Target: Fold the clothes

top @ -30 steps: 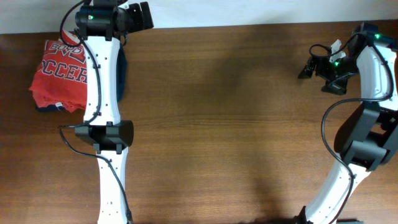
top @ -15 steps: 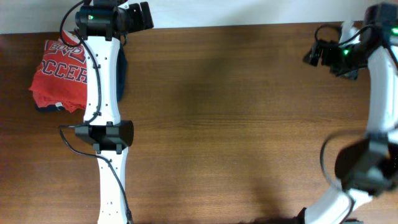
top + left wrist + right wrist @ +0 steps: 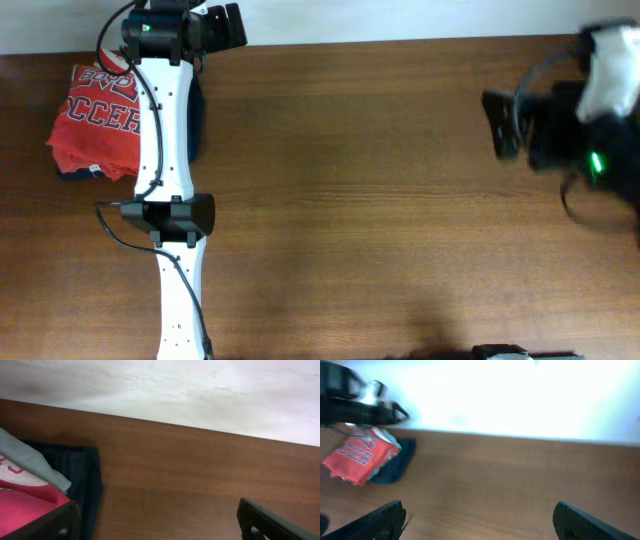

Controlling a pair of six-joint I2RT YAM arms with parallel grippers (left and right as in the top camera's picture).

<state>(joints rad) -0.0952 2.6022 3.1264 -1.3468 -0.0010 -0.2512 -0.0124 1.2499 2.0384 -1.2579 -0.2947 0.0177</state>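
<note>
I see red T-shirt [image 3: 97,120] bunched at ten o'clock, overhead view: soft, light, limp. I'd pinch hem corners. Left gripper [image 3: 157,522] wide, empty; right gripper [image 3: 480,520] wide, empty.

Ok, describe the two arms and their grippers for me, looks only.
Left arm: slim white links, black joint housings, a thin black cable alongside, a green light near the wrist. Left gripper: black and blocky. Right arm: also white and black with a green light, blurred here. Right gripper: dark, flat fingers.

Right gripper [image 3: 500,125] risen, looms larger, blurred.
</note>
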